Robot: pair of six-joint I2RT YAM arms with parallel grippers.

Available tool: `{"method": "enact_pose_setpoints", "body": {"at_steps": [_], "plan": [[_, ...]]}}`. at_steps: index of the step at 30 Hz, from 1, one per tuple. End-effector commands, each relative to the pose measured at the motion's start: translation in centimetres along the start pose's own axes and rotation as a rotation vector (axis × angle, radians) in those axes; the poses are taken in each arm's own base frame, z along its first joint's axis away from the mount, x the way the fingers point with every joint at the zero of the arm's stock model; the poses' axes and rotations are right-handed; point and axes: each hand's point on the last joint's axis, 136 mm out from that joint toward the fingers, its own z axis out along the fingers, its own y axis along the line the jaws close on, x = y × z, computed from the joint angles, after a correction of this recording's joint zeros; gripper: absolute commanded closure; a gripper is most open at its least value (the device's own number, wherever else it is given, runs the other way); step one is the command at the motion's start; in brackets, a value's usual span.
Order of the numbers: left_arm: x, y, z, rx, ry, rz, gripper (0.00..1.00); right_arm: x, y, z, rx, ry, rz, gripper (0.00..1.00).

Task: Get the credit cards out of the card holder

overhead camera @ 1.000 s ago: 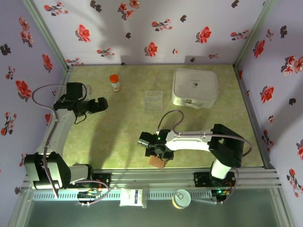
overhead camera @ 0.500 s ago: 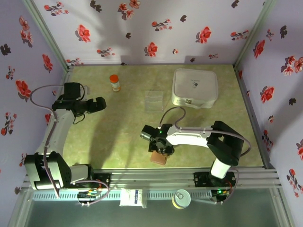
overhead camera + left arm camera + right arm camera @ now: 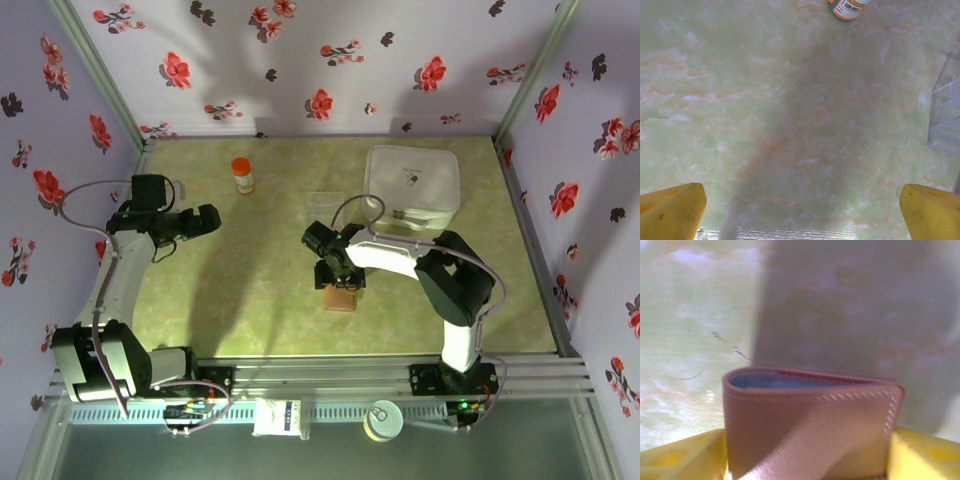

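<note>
Pinching the card holder, nearly folded shut, between the yellow fingers of the right gripper. Holding the fingers of the left gripper spread wide over the table, orange bottle well ahead, clear rectangle ahead of the right finger.

Soft overhead light; broad grey arm shadows cross the tabletop toward twelve o'clock. Close up, the card holder's stitching shows clearly.

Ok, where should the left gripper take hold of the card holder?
Probably pinch one flap at the free edge of the card holder, where a slit of blue-grey lining shows, coming from the side opposite the right gripper, which clamps its other end. The left gripper is open.
</note>
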Motion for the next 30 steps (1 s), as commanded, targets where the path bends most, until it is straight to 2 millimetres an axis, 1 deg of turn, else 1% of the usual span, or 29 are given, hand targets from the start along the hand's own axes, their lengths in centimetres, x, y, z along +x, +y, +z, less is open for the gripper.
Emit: {"method": "enact_pose_setpoints", "body": {"at_steps": [1,4,9,13,18,19,21,22,24,26,30], "plan": [[0.2,0.1,0.2,0.008,0.011,0.013,0.0,-0.6,-0.1,0.0,0.014,0.02,-0.083,0.14],[0.2,0.2,0.2,0.006,0.01,0.013,0.0,-1.5,0.0,-0.1,0.008,0.011,-0.084,0.11],[0.2,0.2,0.1,0.007,0.008,0.013,0.0,-2.5,0.7,0.1,-0.001,0.019,-0.112,0.11],[0.2,0.2,0.1,0.007,0.007,0.01,0.0,-2.7,2.2,0.0,-0.05,0.033,-0.133,0.12],[0.1,0.1,0.0,0.009,0.003,0.011,0.0,-2.3,4.6,-0.7,-0.098,0.044,-0.184,0.13],[0.1,0.1,0.0,0.009,0.003,0.013,0.0,-2.3,4.7,-0.7,-0.094,0.044,-0.188,0.13],[0.1,0.1,0.0,0.009,0.003,0.012,0.0,-2.3,4.5,-0.6,-0.07,0.042,-0.191,0.13],[0.1,0.2,0.0,0.009,0.002,0.011,0.0,-2.4,4.1,-0.6,-0.046,0.04,-0.19,0.13],[0.1,0.1,0.0,0.009,0.003,0.012,0.0,-2.5,2.5,-0.5,0.034,0.036,-0.196,0.12],[0.1,0.1,0.0,0.01,0.004,0.011,0.0,-2.3,1.7,-0.4,0.065,0.05,-0.206,0.1],[0.2,0.1,0.1,0.013,0.008,0.011,0.0,-0.5,1.8,-0.2,0.017,0.116,-0.242,0.01]]}}
